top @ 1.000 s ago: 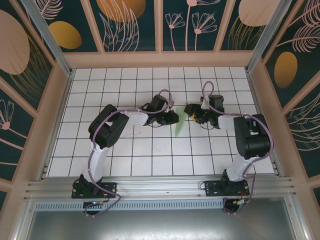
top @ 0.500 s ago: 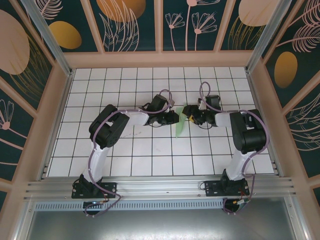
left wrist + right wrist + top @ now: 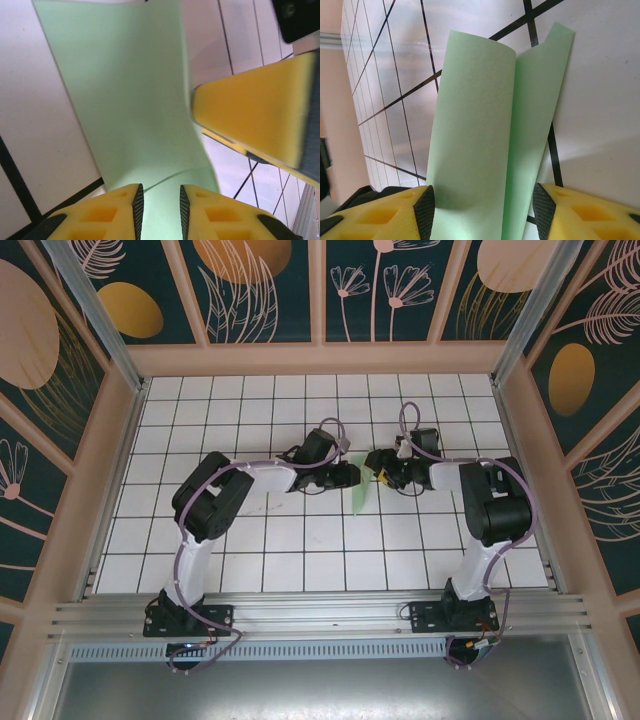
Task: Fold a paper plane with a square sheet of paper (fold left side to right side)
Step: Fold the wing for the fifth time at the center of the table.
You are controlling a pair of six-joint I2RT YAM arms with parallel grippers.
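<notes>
Green paper, midway between the tabletop's side edges, is flanked by the left gripper's narrowly parted jaws. It is straddled by the right gripper's wide jaws, whose grip cannot be told.

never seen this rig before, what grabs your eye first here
The pale green paper, a narrow folded strip at the middle of the white grid table, with both black arms reaching in to meet over its far end. Up close, the left pincer has its yellow jaws a narrow gap apart with paper between, and the right pincer stands wide around a curled-over fold. Dark floral wall panels ring the scene.
</notes>
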